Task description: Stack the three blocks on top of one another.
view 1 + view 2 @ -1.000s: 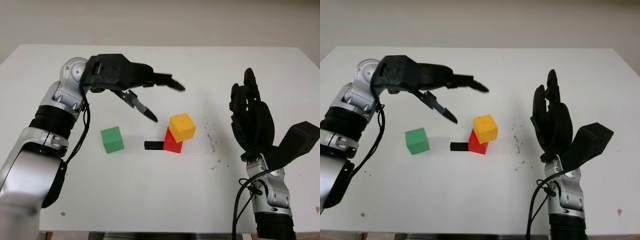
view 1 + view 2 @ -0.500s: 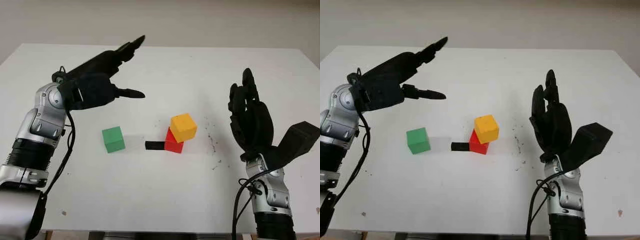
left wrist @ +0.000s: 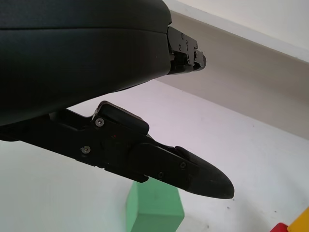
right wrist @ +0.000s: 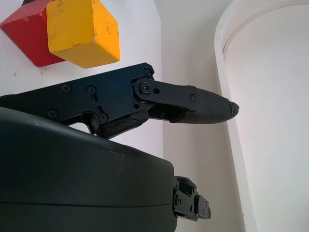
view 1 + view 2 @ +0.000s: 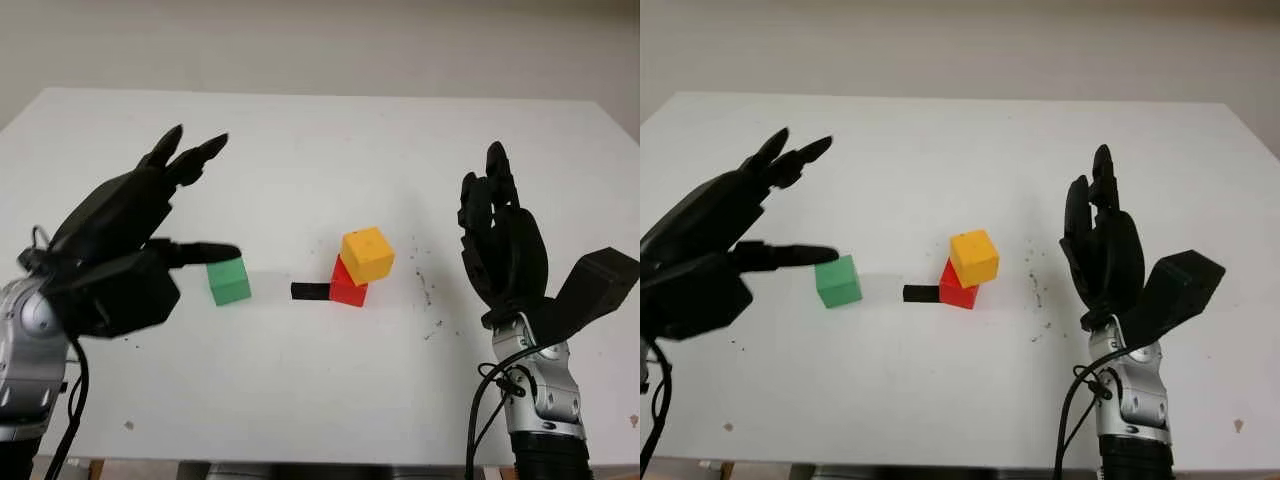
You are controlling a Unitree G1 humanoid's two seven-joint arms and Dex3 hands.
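The left hand [image 5: 125, 250] hangs open and empty over the near left of the white table [image 5: 330, 400], holding nothing, likely poised to fetch the green block [image 5: 229, 281] just to its right. That block sits alone on the table, not yet stacked. Right of it, beyond a small black strip [image 5: 310, 291], the yellow block [image 5: 366, 255] rests skewed atop the red block [image 5: 347, 286]. At the right, the right hand [image 5: 503, 245] stands upright, open and idle, well apart from the stack.
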